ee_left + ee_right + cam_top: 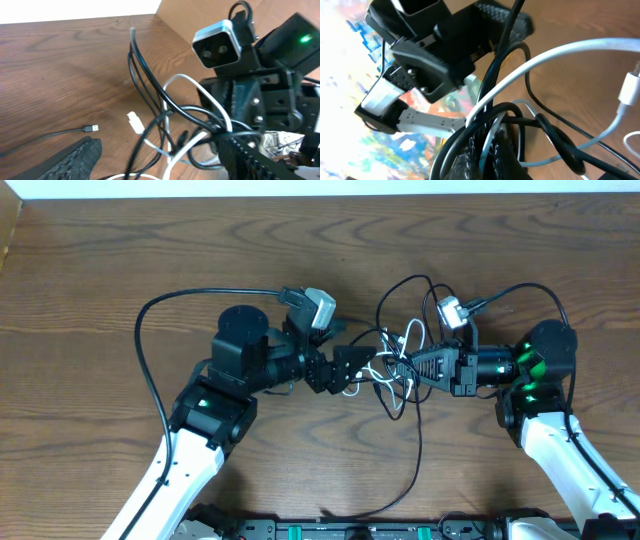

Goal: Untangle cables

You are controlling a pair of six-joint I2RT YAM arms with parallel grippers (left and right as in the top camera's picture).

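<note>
left arm comes up from the near left corner of the worktop (120,260), elbow bent, wrist turned right toward the centre. left gripper (346,370) is high over the wood with its jaws wide apart. in the left wrist view one ribbed finger (75,160) is bottom left and the other is far off at the right, with cords lying between them, none pinched.

right arm comes from the near right corner, forearm going up, wrist bent left so it faces the left gripper. right gripper (405,367) is clamped on the cables (393,375). the right wrist view shows black cords and the white cord (560,52) bunched at its fingertips.

the cables sit mid worktop, slightly right of centre, between the two grippers. one black loop reaches toward the far edge, one long black strand trails to the near edge. a small black plug (91,128) lies loose on the wood and a white plug (134,121) hangs from the held cables.
</note>
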